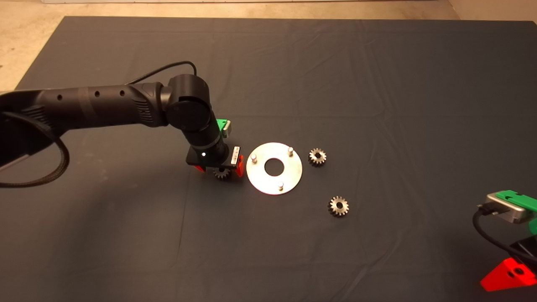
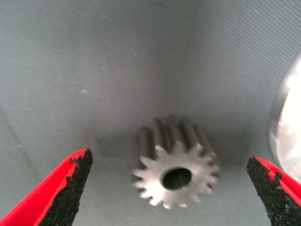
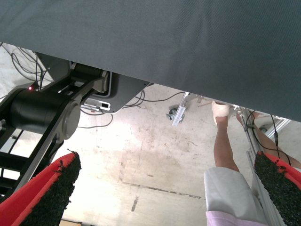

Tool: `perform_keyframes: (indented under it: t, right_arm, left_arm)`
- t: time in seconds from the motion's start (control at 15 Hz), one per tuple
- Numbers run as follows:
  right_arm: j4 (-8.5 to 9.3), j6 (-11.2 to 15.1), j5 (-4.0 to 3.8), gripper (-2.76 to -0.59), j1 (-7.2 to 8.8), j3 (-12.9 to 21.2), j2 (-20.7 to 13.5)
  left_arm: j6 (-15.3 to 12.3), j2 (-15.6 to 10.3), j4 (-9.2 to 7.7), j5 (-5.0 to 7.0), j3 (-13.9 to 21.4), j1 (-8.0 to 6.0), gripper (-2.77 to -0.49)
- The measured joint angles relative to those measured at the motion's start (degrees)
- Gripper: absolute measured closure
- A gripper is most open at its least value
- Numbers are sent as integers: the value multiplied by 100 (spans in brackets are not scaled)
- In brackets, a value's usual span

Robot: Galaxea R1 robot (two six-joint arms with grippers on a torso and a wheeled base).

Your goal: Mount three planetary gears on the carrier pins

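A shiny round disc (image 1: 293, 173) with a centre hole lies mid-mat and carries three upright pins (image 1: 254, 158), (image 1: 290, 150), (image 1: 280, 185), all bare. One gear (image 1: 317, 157) lies right of the disc, a second (image 1: 339, 206) below and right of it. A third gear (image 1: 221, 172) lies left of the disc. My left gripper (image 1: 219, 171) is low over it, open, one finger on each side. In the left wrist view the gear (image 2: 176, 169) lies flat between the spread fingers (image 2: 70, 188), untouched, with the disc's edge (image 2: 287, 127) beside it. My right gripper (image 1: 509, 274) is parked at the lower right.
The dark mat (image 1: 377, 84) covers the table, with bare floor beyond its far edge. The right wrist view looks past the mat's edge at the floor, the robot's base (image 3: 51, 113) and a person's leg (image 3: 225, 150).
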Motion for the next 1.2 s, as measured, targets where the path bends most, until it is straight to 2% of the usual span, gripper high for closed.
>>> perform_keyframes:
  t: [0.07,0.2,0.33,0.47,0.6,0.93,1.2]
  right_arm:
    - [0,-2,0,-275,0,0,0]
    - [0,-2,0,-275,0,0,0]
    - [0,-2,-2,-275,0,0,-1]
    - [0,-2,0,-275,0,0,0]
    - [0,-1,0,-275,0,0,0]
    - [0,-1,0,-275,0,0,0]
    - [0,0,0,-275,0,0,0]
  left_arm:
    - [4,1,-1,4,-47,0,-226]
    - [17,1,-2,1,-86,0,-223]
    - [20,12,-2,1,-86,0,-209]
    - [20,17,-5,1,-86,0,-208]
    - [20,17,-25,1,-86,0,-194]
    - [22,34,-50,1,-86,0,-180]
    - [57,133,-133,1,-172,0,-166]
